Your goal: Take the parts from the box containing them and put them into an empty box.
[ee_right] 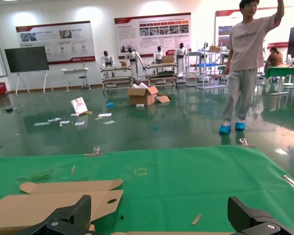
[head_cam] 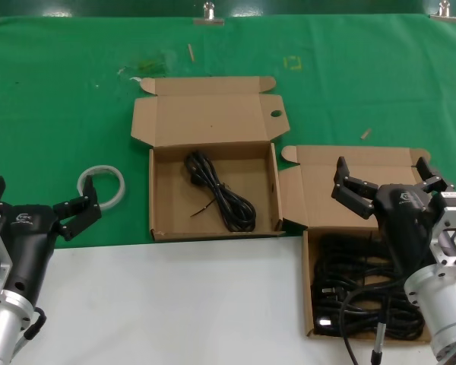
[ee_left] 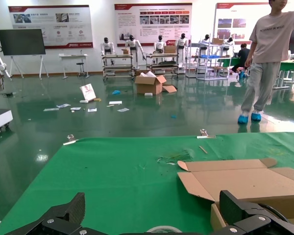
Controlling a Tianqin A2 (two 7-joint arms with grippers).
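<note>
The box containing the parts (head_cam: 310, 251) lies at the right front, lid open, with several black power cords (head_cam: 365, 293) piled inside. The other box (head_cam: 158, 190) sits mid-table, lid open, and holds one coiled black cord (head_cam: 220, 194). My right gripper (head_cam: 382, 171) is open and empty, above the right box's lid and back edge. In the right wrist view the gripper (ee_right: 161, 210) is spread wide, with the middle box's holed lid (ee_right: 54, 203) beyond it. My left gripper (head_cam: 42, 196) is open and empty at the front left. It also shows in the left wrist view (ee_left: 154, 210).
A white tape ring (head_cam: 102, 185) lies on the green cloth (head_cam: 53, 114) between my left gripper and the middle box; it also shows in the left wrist view (ee_left: 164, 228). A white table strip (head_cam: 175, 304) runs along the front. Small scraps lie on the cloth.
</note>
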